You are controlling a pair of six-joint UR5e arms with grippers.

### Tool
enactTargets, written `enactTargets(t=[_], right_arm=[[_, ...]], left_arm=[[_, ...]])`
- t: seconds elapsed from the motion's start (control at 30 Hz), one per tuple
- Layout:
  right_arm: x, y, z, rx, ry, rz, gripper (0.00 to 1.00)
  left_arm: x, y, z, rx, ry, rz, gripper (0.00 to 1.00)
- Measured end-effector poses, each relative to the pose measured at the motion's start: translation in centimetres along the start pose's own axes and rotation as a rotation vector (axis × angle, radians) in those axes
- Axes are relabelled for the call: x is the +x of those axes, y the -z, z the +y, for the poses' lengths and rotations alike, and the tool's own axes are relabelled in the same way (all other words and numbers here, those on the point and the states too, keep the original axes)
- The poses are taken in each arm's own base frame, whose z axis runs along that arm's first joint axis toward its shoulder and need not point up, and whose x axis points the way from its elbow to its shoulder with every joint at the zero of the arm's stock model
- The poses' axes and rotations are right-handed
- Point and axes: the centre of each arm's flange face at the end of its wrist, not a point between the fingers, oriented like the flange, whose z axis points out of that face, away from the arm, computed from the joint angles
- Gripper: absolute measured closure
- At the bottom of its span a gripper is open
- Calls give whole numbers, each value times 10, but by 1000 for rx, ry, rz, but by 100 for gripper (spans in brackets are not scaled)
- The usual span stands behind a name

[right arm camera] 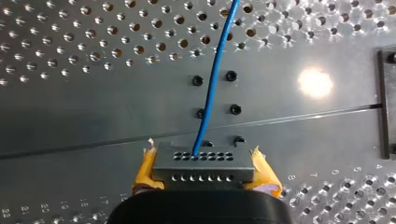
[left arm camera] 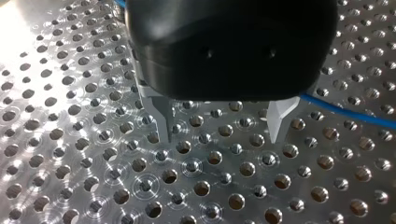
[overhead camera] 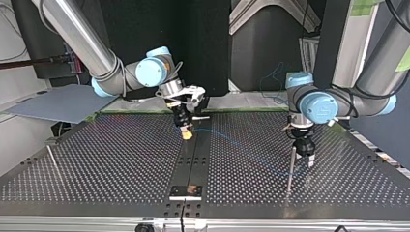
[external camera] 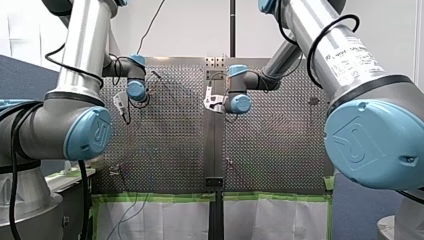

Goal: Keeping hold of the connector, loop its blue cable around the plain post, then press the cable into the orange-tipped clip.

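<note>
My right jaws are clamped on the connector [right arm camera: 203, 164], its black body pinched between the yellow pads [right arm camera: 265, 181], so the "keep hold" part is in order. The connector sits low over the dark centre strip [overhead camera: 193, 159] of the perforated bench [overhead camera: 96, 164]. From its face the blue cable [right arm camera: 214, 79] runs straight ahead over the plate.

In the top view the cable trails faintly from the connector across the bench toward the plain post [overhead camera: 290, 166] at that view's right. It seems to reach the post's foot, but I can't tell whether it touches or bends round it. I judge the loop not yet made.

My left jaws stand wide open just beside that post, the metal fingers [left arm camera: 163, 116] pointing down at bare holes with nothing between them. The cable passes to one side of them, apart from both fingers.

I can't pick out the orange-tipped clip with any certainty. A thin rod [overhead camera: 53, 159] stands at the top view's left, but its tip is too small to read. As I read it, both the looping and the pressing into the clip are left to do.
</note>
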Motion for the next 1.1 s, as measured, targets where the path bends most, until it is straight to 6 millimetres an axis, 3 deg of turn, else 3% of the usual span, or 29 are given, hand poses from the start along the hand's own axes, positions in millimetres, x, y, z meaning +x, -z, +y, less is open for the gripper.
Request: enactTargets(t=[0.17, 0.53, 1.1], right_arm=[[-12, -1, 0, -1, 0, -18, 98], [-87, 9, 3, -12, 1, -121, 98], [-199, 29, -16, -2, 17, -260, 98]], left_arm=[[0, -1, -1, 10, 7, -5, 0], [0, -1, -2, 9, 26, -9, 0], [2, 1, -5, 9, 35, -3, 0]])
